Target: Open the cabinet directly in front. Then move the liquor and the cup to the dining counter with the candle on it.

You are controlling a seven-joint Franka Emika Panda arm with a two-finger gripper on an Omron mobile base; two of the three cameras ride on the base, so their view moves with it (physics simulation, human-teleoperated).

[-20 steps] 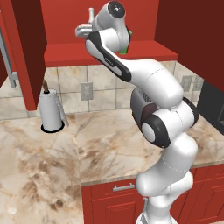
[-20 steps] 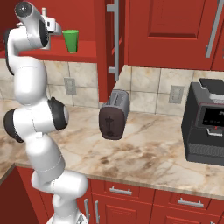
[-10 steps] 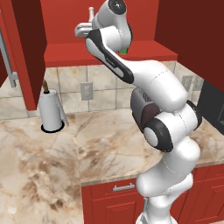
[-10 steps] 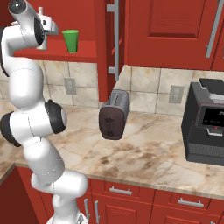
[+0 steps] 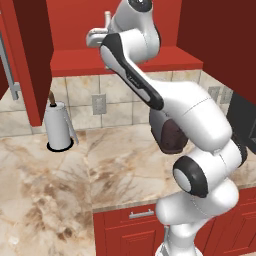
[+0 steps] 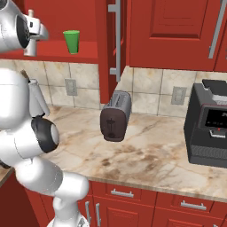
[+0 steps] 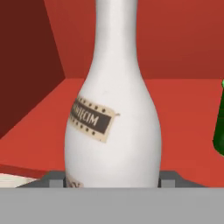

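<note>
The red cabinet point(image 5: 165, 60) stands open, its doors point(image 6: 116, 35) swung out with their silver bar handles showing. The pale liquor bottle point(image 7: 113, 131) is upright in my gripper, on its way out from the shelf, with a dark label band across its body. My gripper point(image 7: 111, 179) is closed on the bottle, one fingertip point(image 7: 54, 179) against each side of it. The right base view has my gripper point(image 6: 35, 30) at the bottle point(image 6: 30, 48), and the green cup point(image 6: 71, 42) stands a little to the right on the shelf. A sliver of the cup point(image 7: 220, 127) shows at the hand view's right edge.
A paper-towel roll point(image 5: 59, 127) stands on the marble worktop point(image 5: 75, 190) under the cabinet. A dark toaster point(image 6: 115, 117) and a black coffee machine point(image 6: 208, 128) sit farther right. A closed red cabinet point(image 6: 177, 31) hangs beside the open one.
The hand has drawn back out of the cabinet with the bottle, and the upper arm has leaned with it. The cup has not moved.
</note>
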